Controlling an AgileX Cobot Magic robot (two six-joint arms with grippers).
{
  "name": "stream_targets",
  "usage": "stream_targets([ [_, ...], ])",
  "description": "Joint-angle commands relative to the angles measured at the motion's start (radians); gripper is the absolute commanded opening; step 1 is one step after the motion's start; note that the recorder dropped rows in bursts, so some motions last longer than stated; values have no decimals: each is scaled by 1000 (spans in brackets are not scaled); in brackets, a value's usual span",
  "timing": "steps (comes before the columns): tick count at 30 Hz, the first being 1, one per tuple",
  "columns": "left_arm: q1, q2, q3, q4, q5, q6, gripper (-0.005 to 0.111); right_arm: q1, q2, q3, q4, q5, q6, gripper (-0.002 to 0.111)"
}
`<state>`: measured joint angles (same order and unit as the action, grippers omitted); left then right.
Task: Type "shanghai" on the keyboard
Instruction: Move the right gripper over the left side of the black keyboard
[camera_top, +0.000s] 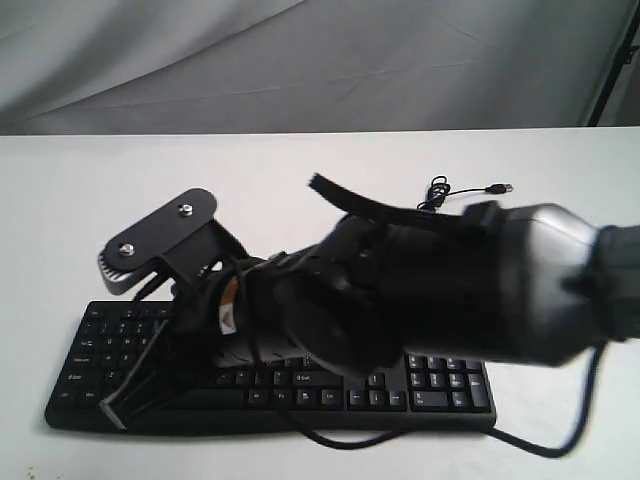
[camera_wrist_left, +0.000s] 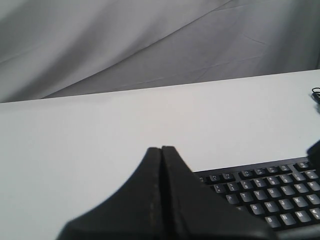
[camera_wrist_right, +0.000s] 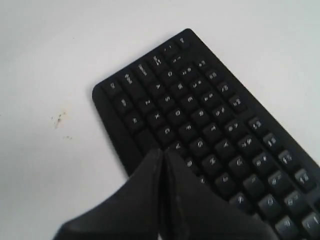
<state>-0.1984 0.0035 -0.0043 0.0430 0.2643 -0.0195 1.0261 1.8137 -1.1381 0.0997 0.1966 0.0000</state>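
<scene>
The black keyboard (camera_top: 440, 385) lies along the near side of the white table, also seen in the left wrist view (camera_wrist_left: 270, 195) and the right wrist view (camera_wrist_right: 200, 110). My right arm reaches across from the right over its middle. My right gripper (camera_top: 115, 405) is shut with nothing in it. Its tip (camera_wrist_right: 163, 150) hangs over the bottom letter row near the keyboard's left part; I cannot tell whether it touches a key. My left gripper (camera_wrist_left: 161, 148) is shut and empty, raised well above the height of the table top, with the keyboard ahead and to its right. It does not show in the exterior view.
The keyboard's thin black USB cable (camera_top: 460, 190) lies coiled on the table behind the keyboard, its plug to the right. A grey curtain (camera_top: 300, 60) hangs behind the table. A few small brown specks (camera_wrist_right: 60, 119) mark the table near the keyboard's left end.
</scene>
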Motion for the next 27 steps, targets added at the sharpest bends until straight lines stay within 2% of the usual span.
stream_targets([
  [1,-4,-3,4,1,-5,-3,0,0,129,-158,5,46,-57,0],
  [6,-4,-3,4,1,-5,-3,0,0,303,-415,5,204,-119,0],
  [9,-4,-3,4,1,-5,-3,0,0,373,-506,5,220,-154,0],
  [27,-4,-3,4,1,-5,-3,0,-12,481,-534,-4,168,-233,0],
])
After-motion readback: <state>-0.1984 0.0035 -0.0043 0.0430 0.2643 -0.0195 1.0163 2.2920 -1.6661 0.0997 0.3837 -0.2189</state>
